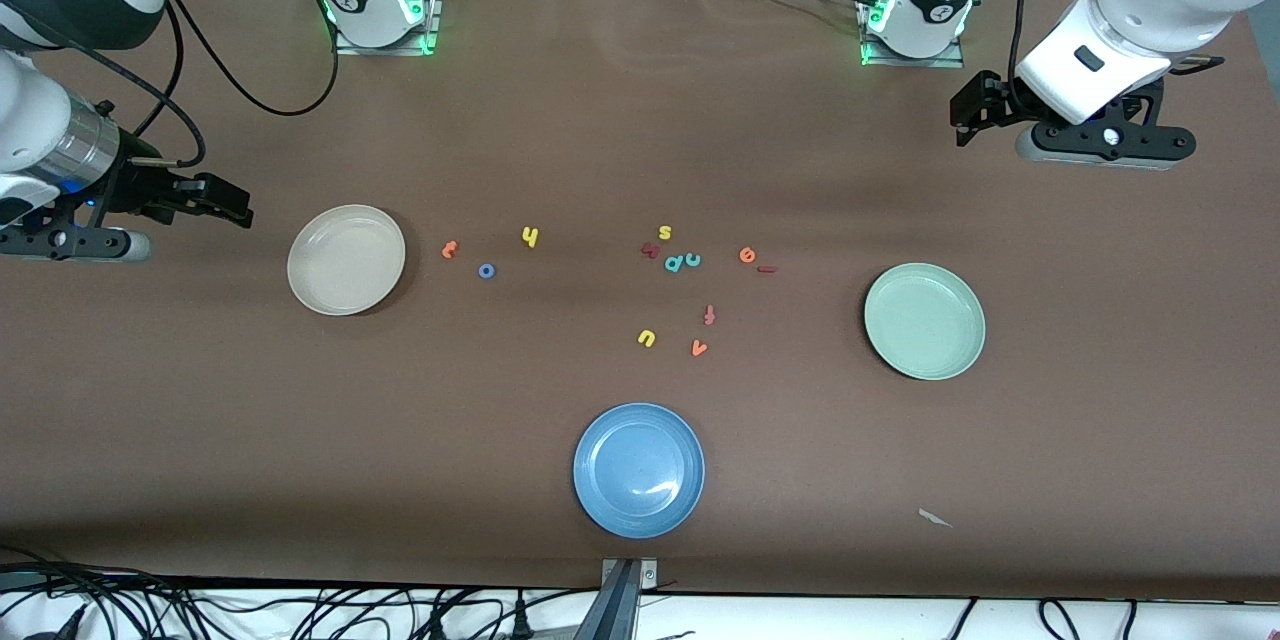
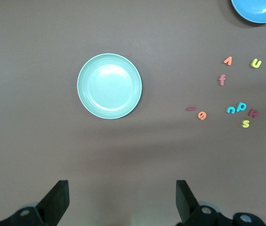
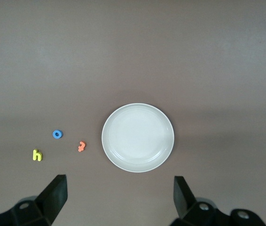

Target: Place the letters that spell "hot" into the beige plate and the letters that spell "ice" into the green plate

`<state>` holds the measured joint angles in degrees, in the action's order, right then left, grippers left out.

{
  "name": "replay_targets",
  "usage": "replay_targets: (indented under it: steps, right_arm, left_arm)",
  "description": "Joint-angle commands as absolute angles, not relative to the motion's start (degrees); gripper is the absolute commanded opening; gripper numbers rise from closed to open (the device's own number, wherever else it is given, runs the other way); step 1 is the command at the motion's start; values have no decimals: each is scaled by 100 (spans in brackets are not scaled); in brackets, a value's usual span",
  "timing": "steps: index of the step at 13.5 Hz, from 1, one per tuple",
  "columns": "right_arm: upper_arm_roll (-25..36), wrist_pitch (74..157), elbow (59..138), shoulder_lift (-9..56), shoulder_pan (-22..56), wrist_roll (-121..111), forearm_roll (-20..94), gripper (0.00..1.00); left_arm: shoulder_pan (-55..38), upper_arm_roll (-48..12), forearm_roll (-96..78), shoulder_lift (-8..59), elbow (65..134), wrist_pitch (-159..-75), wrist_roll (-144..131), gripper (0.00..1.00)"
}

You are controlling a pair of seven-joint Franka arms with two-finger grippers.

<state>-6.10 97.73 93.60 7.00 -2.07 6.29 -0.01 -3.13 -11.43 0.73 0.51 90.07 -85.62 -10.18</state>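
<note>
Teal c (image 1: 672,264) touches the p (image 1: 692,261) mid-bench, well apart from the empty green plate (image 1: 925,321); we risk grabbing both. h, o, t (image 1: 486,270) lie beside the beige plate (image 1: 346,259). Left gripper (image 2: 122,200) and right gripper (image 3: 119,197) hover with jaws open, empty.

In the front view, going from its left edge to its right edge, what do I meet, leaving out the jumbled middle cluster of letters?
Right hand → beige plate → orange t → blue o → yellow h → blue plate → orange e → dark red i → green plate → left hand.
</note>
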Motion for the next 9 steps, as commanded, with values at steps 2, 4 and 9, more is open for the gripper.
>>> replay_targets:
  steps: [2, 4, 9]
  right_arm:
    - [-642, 9721, 9273, 721, -220, 571, -88, 100]
    - [-642, 9721, 9272, 721, -220, 571, -88, 100]
    - [-642, 9703, 9272, 721, -229, 580, -70, 100]
  left_arm:
    - [-211, -1099, -53, 114, 8764, -8552, -905, 100]
    - [-106, -1090, -105, 123, 8692, -8543, -905, 100]
    - [97, -977, -220, 141, 8745, -8552, -134, 100]
